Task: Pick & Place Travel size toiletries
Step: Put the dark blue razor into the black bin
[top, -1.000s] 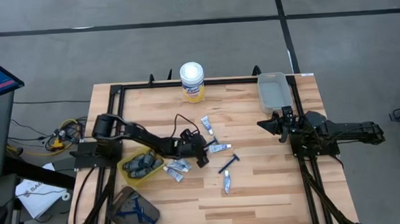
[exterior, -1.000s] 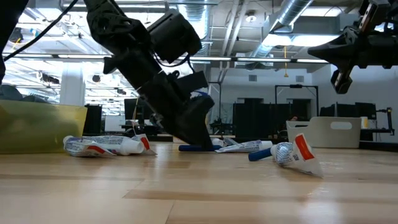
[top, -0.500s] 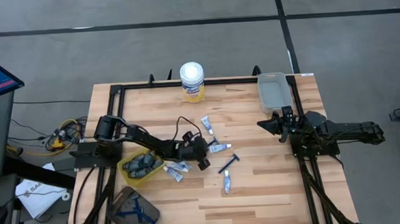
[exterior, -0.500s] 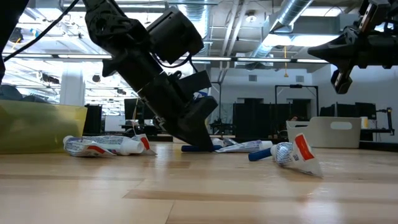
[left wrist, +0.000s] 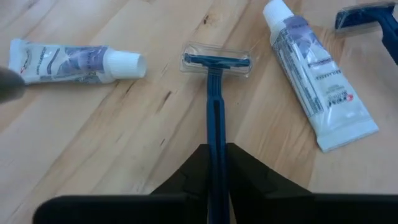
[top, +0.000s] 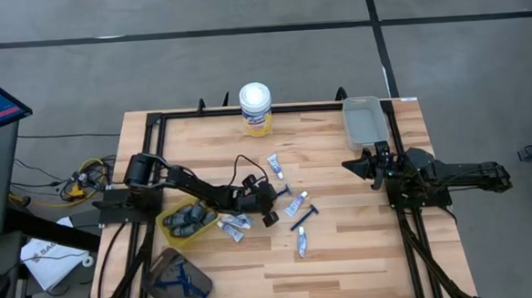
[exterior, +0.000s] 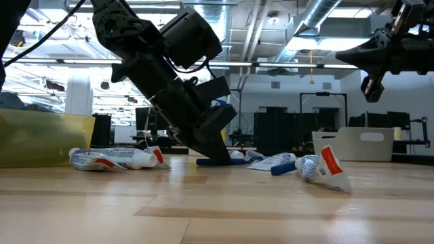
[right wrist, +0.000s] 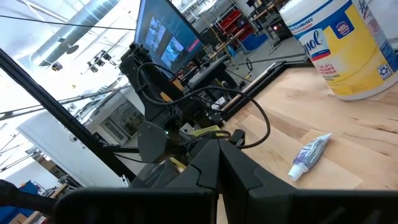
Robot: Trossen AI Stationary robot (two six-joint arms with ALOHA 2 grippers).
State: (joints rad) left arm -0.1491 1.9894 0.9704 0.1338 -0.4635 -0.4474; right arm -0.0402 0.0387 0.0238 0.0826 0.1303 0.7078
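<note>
Near the middle of the wooden counter (top: 344, 254), a thin dark blue plastic razor (left wrist: 213, 99) is lying flat, its handle pinched by the closed left pincer (left wrist: 214, 163). Small white toothpaste tubes (left wrist: 320, 104) are lying beside it. Over the counter's right edge, the right pincer (top: 363, 167) is hovering closed and empty.

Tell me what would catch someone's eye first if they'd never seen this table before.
First, the left end effector low at the table's middle, shut on the handle of a blue razor that lies flat on the wood. Around it lie scattered small white tubes, with another razor beside them. At the table's far edge stands a tall white canister with a yellow label, and the right end effector waits raised by the grey bin.
</note>
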